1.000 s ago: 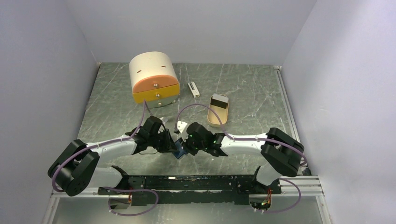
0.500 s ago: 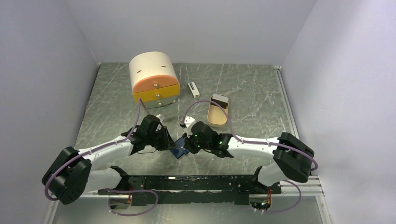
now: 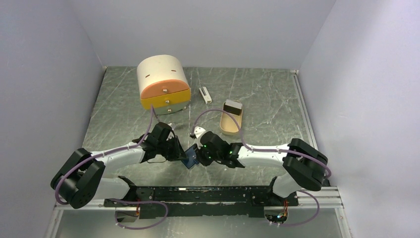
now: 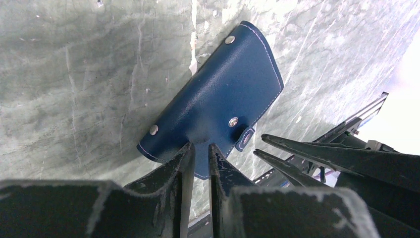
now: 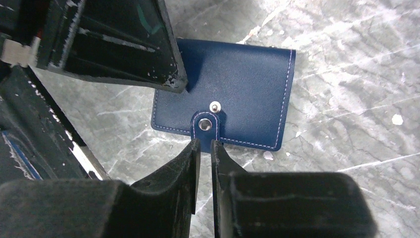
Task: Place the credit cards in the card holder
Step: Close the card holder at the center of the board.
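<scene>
Wallet (image 3: 189,160): navy, folded shut, tab (image 5: 204,124) unsnapped. It sits on table (image 3: 267,99) near the front edge, between my two wrists. Left gripper (image 4: 201,149): narrow, fingers drawn to a slit over one edge of wallet, which I judge not pinched. Right gripper (image 5: 204,145): narrow too, fingertips just at the end of tab; whether they grip it or only touch it, I cannot tell. Change over the last second: my right elbow swings out to the right and comes back, and my left arm shifts and returns likewise. Both grippers stay at wallet, which keeps its place and stays shut. Meaning for task: repositioning only, no gain. Opening is the step in hand and the snap is already released. Cards: not made out for certain in any view, and whether any lie inside the closed wallet is hidden. Also present, well apart toward the rear: drawer box (image 3: 163,82), white bar (image 3: 204,95), tin (image 3: 231,124).
</scene>
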